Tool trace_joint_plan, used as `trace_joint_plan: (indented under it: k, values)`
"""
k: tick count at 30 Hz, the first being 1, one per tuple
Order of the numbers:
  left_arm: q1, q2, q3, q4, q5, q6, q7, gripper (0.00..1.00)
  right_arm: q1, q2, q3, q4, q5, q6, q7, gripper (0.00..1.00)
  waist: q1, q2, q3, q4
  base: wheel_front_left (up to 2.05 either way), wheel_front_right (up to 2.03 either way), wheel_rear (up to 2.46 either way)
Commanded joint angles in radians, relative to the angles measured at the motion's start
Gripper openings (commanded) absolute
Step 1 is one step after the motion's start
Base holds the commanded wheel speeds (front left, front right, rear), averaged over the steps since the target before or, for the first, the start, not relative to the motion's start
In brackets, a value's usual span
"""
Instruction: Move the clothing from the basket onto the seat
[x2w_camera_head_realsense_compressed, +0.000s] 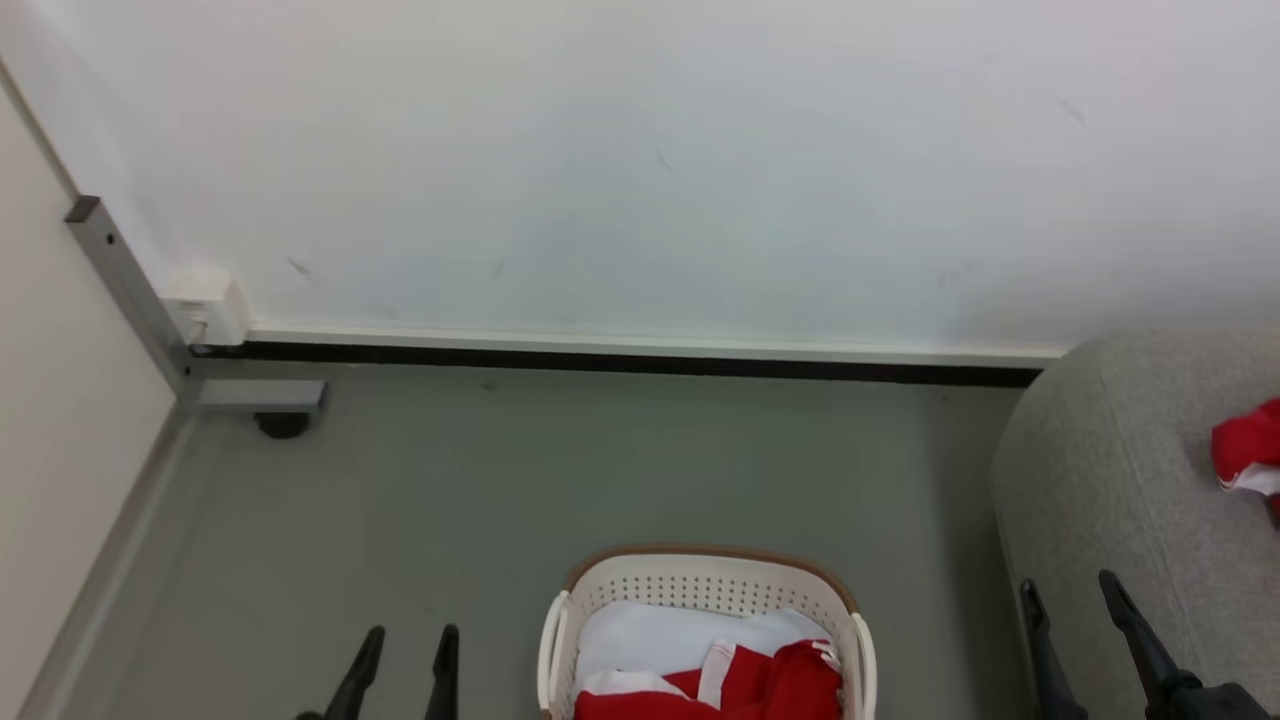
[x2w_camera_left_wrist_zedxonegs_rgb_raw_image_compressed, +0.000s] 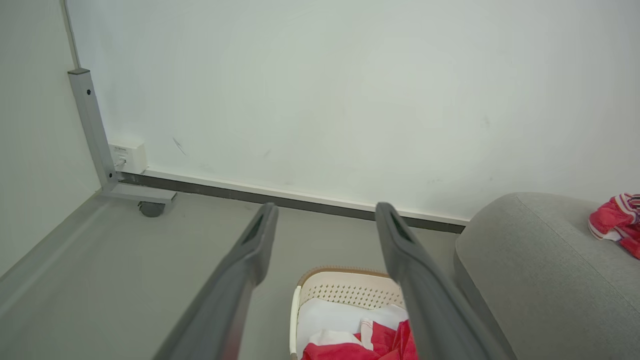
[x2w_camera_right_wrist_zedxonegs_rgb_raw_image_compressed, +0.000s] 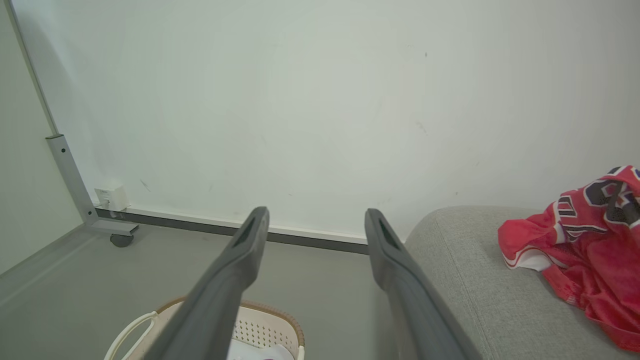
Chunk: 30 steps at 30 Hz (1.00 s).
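One red lettered jersey (x2w_camera_right_wrist_zedxonegs_rgb_raw_image_compressed: 585, 240) lies on the light-grey fabric sofa (x2w_camera_right_wrist_zedxonegs_rgb_raw_image_compressed: 465, 260), more red clothing (x2w_camera_head_realsense_compressed: 760, 692) sits in the cream perforated basket (x2w_camera_head_realsense_compressed: 700, 582), and the left gripper (x2w_camera_head_realsense_compressed: 405, 665) and right gripper (x2w_camera_head_realsense_compressed: 1075, 612) gape empty.

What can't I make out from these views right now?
1. Basket: near half cut off by the head view's bottom edge, so how much red clothing remains is unknown.
2. Anything under the white pad: hidden by it.
3. Jersey on the sofa: cut off by the right wrist view's right edge; lettering folded, unreadable.
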<state>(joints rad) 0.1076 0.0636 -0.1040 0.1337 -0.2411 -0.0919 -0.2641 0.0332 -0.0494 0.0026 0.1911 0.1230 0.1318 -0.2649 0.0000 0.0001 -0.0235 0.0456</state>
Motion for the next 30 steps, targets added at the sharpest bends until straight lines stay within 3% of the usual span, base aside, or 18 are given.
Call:
trace_joint_plan:
  k: [1,7,12,18,25,30]
  values:
    - [-0.021,-0.002,0.003,0.001,0.019,-0.007,-0.001,1.00,-0.019,-0.002,0.002,-0.006,0.002,-0.002,0.001,1.00,0.0000,-0.0001,0.032,-0.030,0.00,0.00,0.00]
    - [-0.135,0.018,-0.008,-0.012,0.038,-0.030,-0.001,1.00,-0.091,-0.002,0.016,-0.046,0.020,-0.002,0.001,1.00,0.0000,-0.0001,0.211,-0.112,0.00,0.00,0.00]
    - [-0.272,0.059,-0.070,0.020,0.042,-0.038,-0.001,1.00,-0.165,-0.002,0.008,-0.079,0.050,-0.002,0.001,1.00,0.0000,-0.0001,0.366,-0.177,0.00,0.00,0.00]
    - [-0.486,0.142,-0.237,0.096,0.020,-0.037,0.014,1.00,-0.252,-0.001,-0.010,-0.128,0.095,-0.002,0.001,1.00,0.0000,-0.0001,0.548,-0.222,0.00,0.00,0.00]
    - [-0.742,0.225,-0.472,0.214,0.038,-0.037,0.179,1.00,-0.360,-0.001,-0.033,-0.203,0.155,-0.002,0.001,1.00,0.0000,-0.0001,0.763,-0.254,0.00,0.00,0.00]
    - [-0.852,0.272,-0.579,0.306,0.086,-0.037,0.288,1.00,-0.395,-0.001,-0.020,-0.226,0.169,-0.002,0.001,1.00,0.0000,-0.0001,0.843,-0.266,0.00,0.00,0.00]
